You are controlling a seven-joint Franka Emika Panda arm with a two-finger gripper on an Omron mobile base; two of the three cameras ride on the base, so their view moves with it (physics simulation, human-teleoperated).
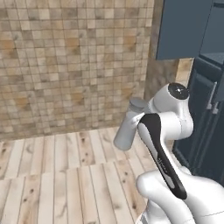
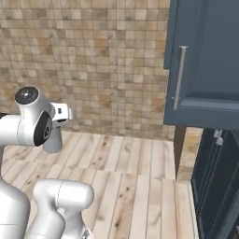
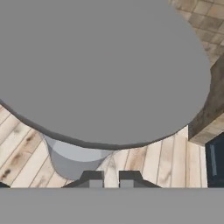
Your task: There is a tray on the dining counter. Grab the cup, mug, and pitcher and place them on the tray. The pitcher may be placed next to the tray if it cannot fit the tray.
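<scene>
While the pitcher [image 3: 78, 162] was held by the nearly closed gripper [image 3: 111, 178] above the wooden floor [image 1: 65, 175], its body was largely blocked by its grey top.

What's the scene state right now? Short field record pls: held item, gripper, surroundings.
held item: pitcher, grey, carried in the air over the floor
gripper: shut on the pitcher's handle, fingers close together in the hand view
pitcher in hand view: its wide grey top fills most of the picture
below: wooden plank floor
behind: tan tiled wall
to the right: dark blue-grey cabinets with a long bar handle
</scene>
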